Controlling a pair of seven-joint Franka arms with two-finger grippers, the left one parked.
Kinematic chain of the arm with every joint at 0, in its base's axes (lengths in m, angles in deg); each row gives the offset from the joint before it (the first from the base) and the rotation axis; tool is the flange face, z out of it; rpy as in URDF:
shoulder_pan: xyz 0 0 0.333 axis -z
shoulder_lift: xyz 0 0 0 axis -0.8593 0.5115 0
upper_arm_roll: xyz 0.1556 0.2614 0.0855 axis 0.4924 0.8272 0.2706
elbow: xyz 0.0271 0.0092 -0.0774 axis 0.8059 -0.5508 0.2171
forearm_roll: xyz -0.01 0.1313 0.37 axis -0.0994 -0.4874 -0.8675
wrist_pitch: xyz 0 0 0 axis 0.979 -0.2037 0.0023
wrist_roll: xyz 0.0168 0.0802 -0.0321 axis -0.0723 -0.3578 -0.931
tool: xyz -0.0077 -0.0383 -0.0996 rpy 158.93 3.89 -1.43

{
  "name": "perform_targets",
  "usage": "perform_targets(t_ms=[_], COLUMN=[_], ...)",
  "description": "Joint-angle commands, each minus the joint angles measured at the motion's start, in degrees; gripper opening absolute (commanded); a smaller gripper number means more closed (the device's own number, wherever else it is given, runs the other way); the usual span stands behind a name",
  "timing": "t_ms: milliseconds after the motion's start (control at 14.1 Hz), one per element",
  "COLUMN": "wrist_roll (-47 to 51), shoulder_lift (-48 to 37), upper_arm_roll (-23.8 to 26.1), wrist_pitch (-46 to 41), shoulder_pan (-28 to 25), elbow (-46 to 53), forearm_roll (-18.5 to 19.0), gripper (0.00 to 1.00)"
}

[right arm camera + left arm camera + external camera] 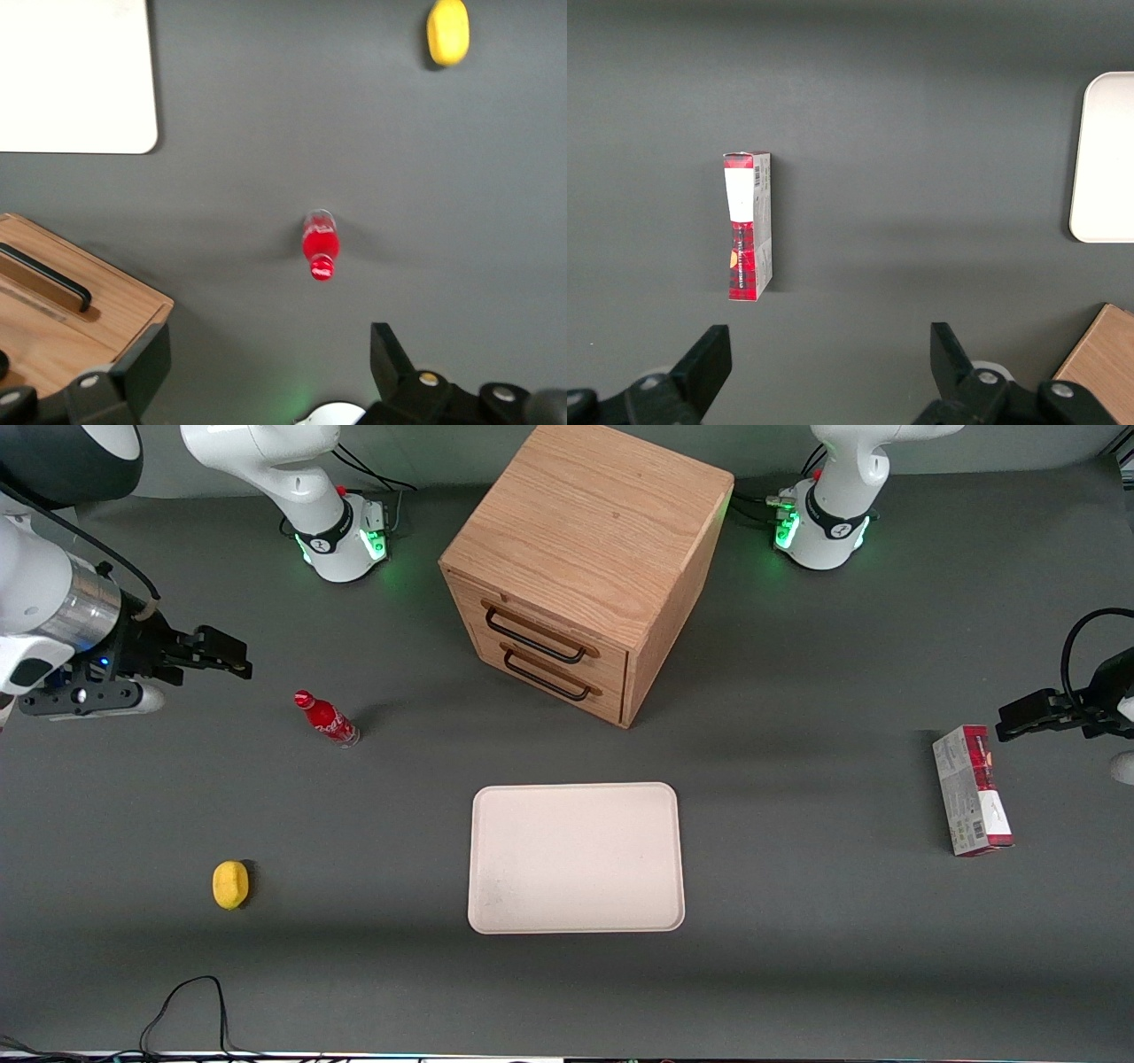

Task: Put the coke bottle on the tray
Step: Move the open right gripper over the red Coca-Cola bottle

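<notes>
The front view looks steeply down over the whole table (797, 957); both wrist views look down, sharing the tray (576, 857).

The gripper (232, 657) hangs at nine o'clock.

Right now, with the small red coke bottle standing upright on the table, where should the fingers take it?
Grip the small red coke bottle around its red body below the cap, coming down from above, since it stands upright and alone. The open gripper hangs nearby, toward the working arm's end.
</notes>
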Motion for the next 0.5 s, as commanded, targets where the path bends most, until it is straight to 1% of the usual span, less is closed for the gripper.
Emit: perform_targets(t_ms=[0, 71, 213, 425], wrist_roll=[-0.50, -1.11, -1.38, -1.82], shoulder_lift=[-11.45, -13.49, -14.30, -13.61], upper_arm_roll=[-0.59, -0.77, -1.38, -1.47], wrist_pitch=[9.30, 10.54, 13.27, 21.16], shoulder_pan=[0.00, 0.09, 0.01, -0.08], elbow=[-16.91, -20.53, -24.50, -31.71], forearm_roll=[0.78, 0.78, 0.78, 0.78], gripper=[1.00, 1.00, 1.00, 1.00])
